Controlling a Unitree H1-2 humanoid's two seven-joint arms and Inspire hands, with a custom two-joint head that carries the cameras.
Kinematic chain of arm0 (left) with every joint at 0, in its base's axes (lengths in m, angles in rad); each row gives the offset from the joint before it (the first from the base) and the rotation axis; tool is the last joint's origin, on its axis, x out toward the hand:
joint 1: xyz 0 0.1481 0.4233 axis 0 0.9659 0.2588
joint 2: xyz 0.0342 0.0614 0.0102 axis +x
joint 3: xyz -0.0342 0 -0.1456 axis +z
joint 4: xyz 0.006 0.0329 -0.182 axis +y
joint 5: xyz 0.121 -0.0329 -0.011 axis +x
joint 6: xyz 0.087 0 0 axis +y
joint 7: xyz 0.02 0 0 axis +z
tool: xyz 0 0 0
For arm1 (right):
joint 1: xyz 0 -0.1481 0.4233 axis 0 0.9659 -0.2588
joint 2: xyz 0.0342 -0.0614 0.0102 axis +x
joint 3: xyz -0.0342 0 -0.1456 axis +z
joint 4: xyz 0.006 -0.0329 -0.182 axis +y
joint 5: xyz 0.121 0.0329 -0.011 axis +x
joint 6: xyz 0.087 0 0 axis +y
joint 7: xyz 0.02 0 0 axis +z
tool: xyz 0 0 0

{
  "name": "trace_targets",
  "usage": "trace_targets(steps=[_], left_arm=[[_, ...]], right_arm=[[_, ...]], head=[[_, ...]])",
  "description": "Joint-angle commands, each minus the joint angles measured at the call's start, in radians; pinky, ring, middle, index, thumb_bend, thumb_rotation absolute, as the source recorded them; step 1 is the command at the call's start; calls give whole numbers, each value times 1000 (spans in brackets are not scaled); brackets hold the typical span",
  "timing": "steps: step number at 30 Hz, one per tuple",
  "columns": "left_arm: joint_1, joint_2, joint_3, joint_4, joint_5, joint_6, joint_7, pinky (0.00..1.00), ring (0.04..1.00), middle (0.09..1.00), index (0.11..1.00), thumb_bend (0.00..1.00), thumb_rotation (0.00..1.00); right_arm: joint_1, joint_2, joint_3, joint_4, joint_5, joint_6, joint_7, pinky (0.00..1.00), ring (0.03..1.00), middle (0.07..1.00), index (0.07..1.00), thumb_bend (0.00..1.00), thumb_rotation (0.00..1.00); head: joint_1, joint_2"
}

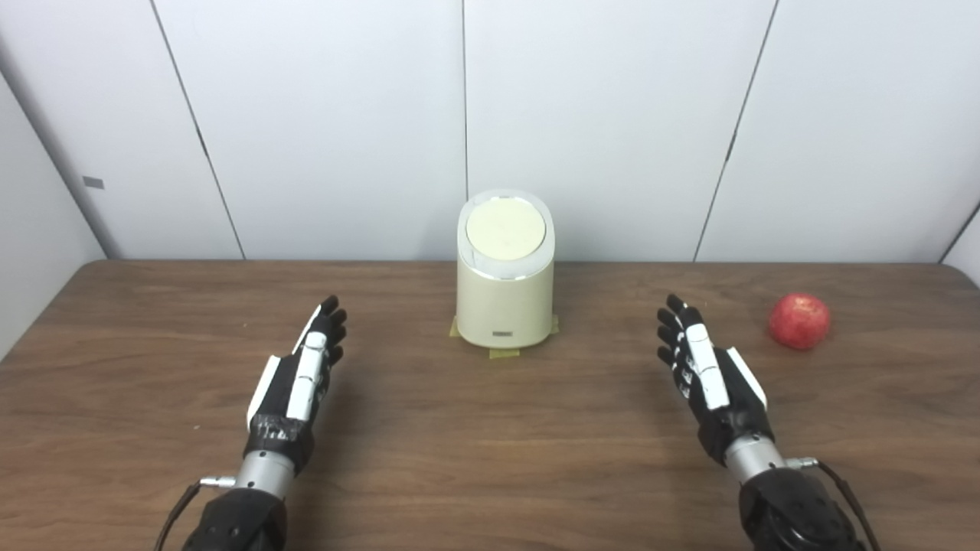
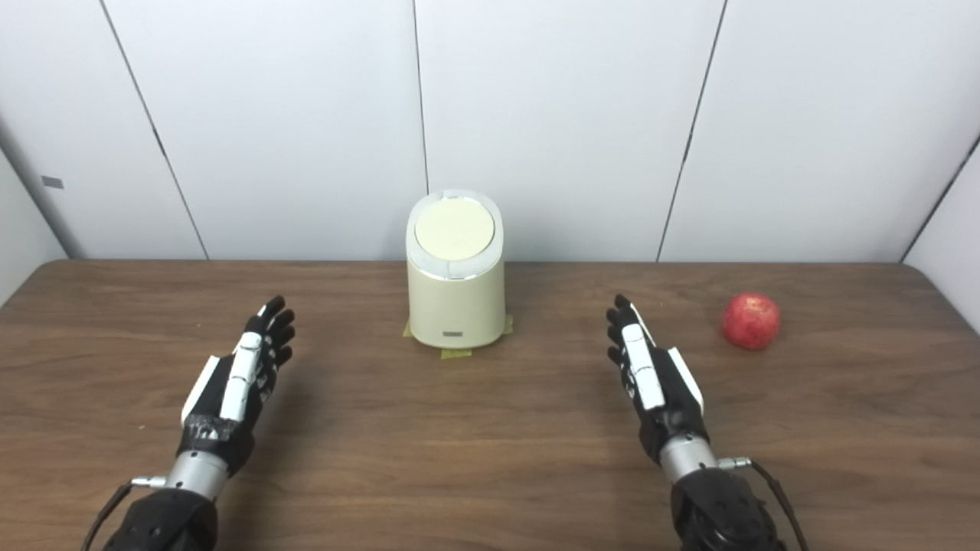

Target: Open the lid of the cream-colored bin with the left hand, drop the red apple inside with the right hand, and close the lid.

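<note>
A cream-colored bin (image 1: 505,302) stands upright at the back middle of the wooden table, its round lid (image 1: 505,227) shut flat on top. A red apple (image 1: 798,321) lies on the table to the bin's right, near the back. My left hand (image 1: 301,376) rests low over the table, left of and nearer than the bin, fingers stretched out and holding nothing. My right hand (image 1: 708,367) is held the same way on the other side, open, between the bin and the apple and a little nearer than both.
Yellow tape patches (image 1: 504,353) mark the bin's foot on the brown table (image 1: 490,459). White wall panels (image 1: 597,115) rise straight behind the table's back edge. The table's rounded right corner (image 2: 911,269) lies beyond the apple.
</note>
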Motion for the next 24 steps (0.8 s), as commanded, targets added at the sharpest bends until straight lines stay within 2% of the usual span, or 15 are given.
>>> trace_targets(steps=[1, 4, 6, 7, 9, 13, 17, 20, 23, 24], left_arm=[[-30, 10, -11, -34, 22, -24, 3, 984, 978, 972, 997, 542, 994], [-33, 10, -23, -39, 69, 1, 23, 970, 948, 944, 958, 539, 846], [-34, 5, -26, -43, 98, 2, 39, 956, 925, 923, 929, 516, 782], [-34, 2, -26, -42, 111, -5, 48, 982, 918, 904, 902, 512, 754], [-35, -2, -27, -40, 129, -15, 62, 962, 902, 883, 875, 512, 726], [-39, -16, -22, -41, 146, -5, 87, 985, 899, 859, 818, 556, 641], [-39, -18, -22, -43, 148, 0, 85, 998, 899, 851, 805, 573, 616], [-36, -13, -26, -42, 154, -4, 79, 984, 896, 854, 841, 545, 673], [-34, -11, -27, -34, 148, -23, 72, 913, 878, 859, 857, 519, 693], [-33, -9, -26, -30, 143, -26, 69, 949, 885, 867, 869, 522, 714]], right_arm=[[-31, -10, -3, -34, -1, -36, 4, 969, 975, 970, 990, 619, 1000], [-30, -4, -10, -32, 6, -44, 0, 955, 964, 961, 979, 617, 985], [-30, -4, -12, -30, 8, -46, 0, 955, 966, 962, 982, 615, 972], [-30, -5, -11, -28, 5, -48, 0, 956, 965, 961, 984, 616, 963], [-31, -7, -11, -26, 2, -50, 0, 952, 962, 959, 985, 618, 961], [-32, -7, -15, -21, 8, -52, 2, 960, 967, 961, 986, 629, 939], [-32, -8, -14, -21, 9, -54, 5, 966, 969, 961, 988, 622, 935], [-30, -10, -12, -23, 5, -51, 5, 961, 966, 962, 987, 623, 943], [-26, -12, -10, -27, 2, -48, 6, 962, 966, 962, 988, 615, 952], [-26, -12, -9, -25, 1, -50, 7, 963, 968, 964, 989, 615, 960]], head=[[2, 1], [6, -1], [8, 0], [8, 0], [8, -1], [8, -1], [8, -1], [9, -2], [13, -4], [14, -8]])
